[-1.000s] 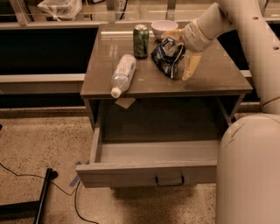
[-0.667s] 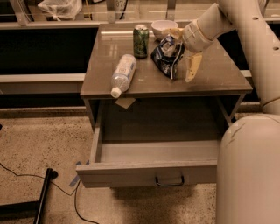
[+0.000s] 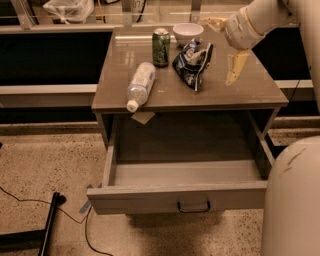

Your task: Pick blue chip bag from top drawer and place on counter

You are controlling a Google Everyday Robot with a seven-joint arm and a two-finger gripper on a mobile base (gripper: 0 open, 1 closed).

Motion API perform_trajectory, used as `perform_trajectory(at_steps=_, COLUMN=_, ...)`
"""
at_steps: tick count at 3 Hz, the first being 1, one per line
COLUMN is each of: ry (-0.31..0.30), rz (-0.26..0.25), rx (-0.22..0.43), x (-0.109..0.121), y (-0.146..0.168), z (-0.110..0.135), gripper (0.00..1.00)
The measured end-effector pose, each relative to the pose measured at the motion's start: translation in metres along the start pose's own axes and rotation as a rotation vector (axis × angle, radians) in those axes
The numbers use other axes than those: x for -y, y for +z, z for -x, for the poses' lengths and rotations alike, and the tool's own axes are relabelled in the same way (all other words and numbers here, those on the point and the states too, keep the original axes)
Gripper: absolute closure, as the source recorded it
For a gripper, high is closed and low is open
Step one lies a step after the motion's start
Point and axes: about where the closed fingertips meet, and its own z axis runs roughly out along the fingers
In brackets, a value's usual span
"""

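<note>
- While the gripper (image 3: 220, 50) gapes wide just right of the blue chip bag (image 3: 192, 62), a careless retreat could snag it.
- The crumpled bag may tip over on the tabletop (image 3: 165, 92).

**Cream-white shell, pale yellow fingers**

The arm (image 3: 267, 12) is a smooth, rounded, cream-white shell with a ribbed, paler cuff at the wrist. The hand (image 3: 216, 51), above the desk's (image 3: 165, 87) far right part, has two flat pale-yellow fingers (image 3: 236, 65), spread apart. The bulky off-white base (image 3: 295, 200), near right, shows faint dark scuffs.
</note>
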Motion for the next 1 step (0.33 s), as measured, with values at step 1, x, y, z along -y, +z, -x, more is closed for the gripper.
perform_trajectory(at_steps=1, ry=-0.003, rz=-0.004, rx=0.001, x=-0.0002, y=-0.0019, z=0.0000, gripper=0.00)
